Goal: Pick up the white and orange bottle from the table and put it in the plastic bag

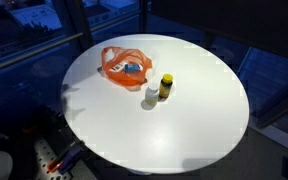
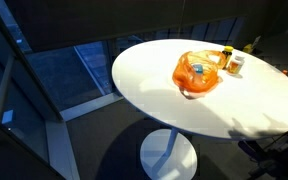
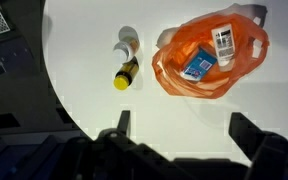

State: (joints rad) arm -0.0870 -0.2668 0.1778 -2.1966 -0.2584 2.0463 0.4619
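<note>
My pincer (image 3: 181,128) hung apart, empty. White bottle (image 3: 128,42) looked light, stiff, slick; I judged mid-body best hold, clear of yellow-capped bottle (image 3: 124,76) just beside.

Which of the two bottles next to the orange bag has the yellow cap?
The dark bottle. The white bottle beside it looks shorter and shows no yellow cap.

Shows, on a white table (image 3: 84,60), an orange plastic bag (image 3: 174,72) upper right holding a white labelled container (image 3: 224,42) and a blue packet (image 3: 197,67); left of it, a white bottle (image 3: 127,40) beside a yellow-capped dark bottle (image 3: 126,73). Catches the gripper (image 3: 182,130) below, fingers wide apart.
</note>
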